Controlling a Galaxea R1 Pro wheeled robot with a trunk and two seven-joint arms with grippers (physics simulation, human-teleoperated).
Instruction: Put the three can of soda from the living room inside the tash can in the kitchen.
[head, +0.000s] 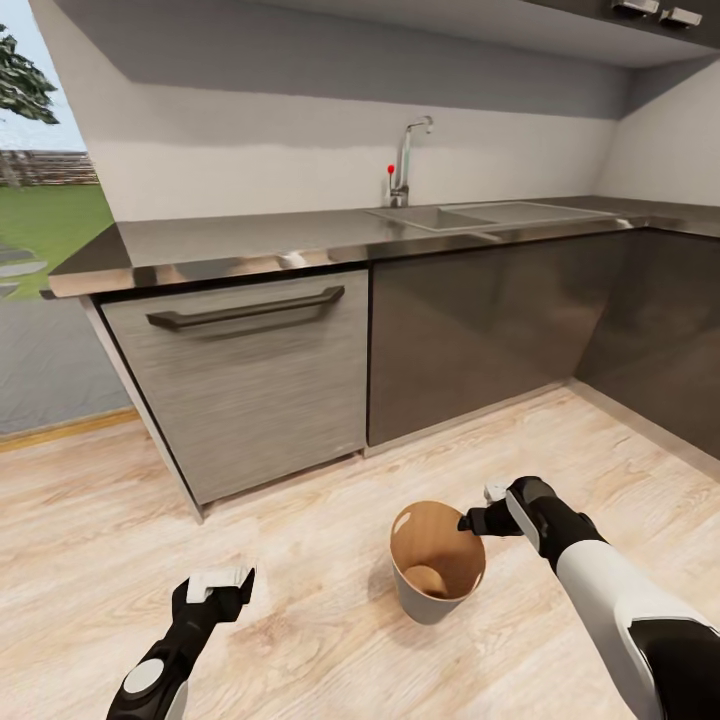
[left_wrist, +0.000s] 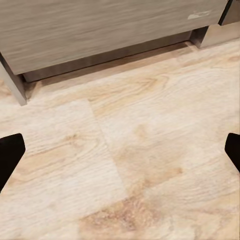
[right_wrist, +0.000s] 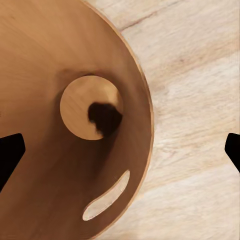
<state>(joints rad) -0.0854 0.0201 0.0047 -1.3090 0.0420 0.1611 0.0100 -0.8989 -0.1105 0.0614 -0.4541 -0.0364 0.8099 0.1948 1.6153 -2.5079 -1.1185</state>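
The trash can (head: 437, 598) stands upright on the pale wood kitchen floor, grey-beige outside and brown inside. My right gripper (head: 474, 517) hangs open over its right rim with nothing between the fingers. In the right wrist view I look straight down into the trash can (right_wrist: 55, 55), where a dark blurred shape (right_wrist: 105, 118) lies at the edge of its round bottom; I cannot tell whether it is a can. My left gripper (head: 220, 590) is open and empty above bare floor, to the left of the bin. The left fingertips (left_wrist: 10, 155) stand wide apart over the planks.
Behind the bin runs the steel countertop (head: 250, 245) with a sink (head: 480, 215) and tall tap (head: 403, 160). Grey cabinet fronts below it carry a dark bar handle (head: 245, 308). The counter turns a corner at the right. An opening to a lawn (head: 50, 225) lies at the far left.
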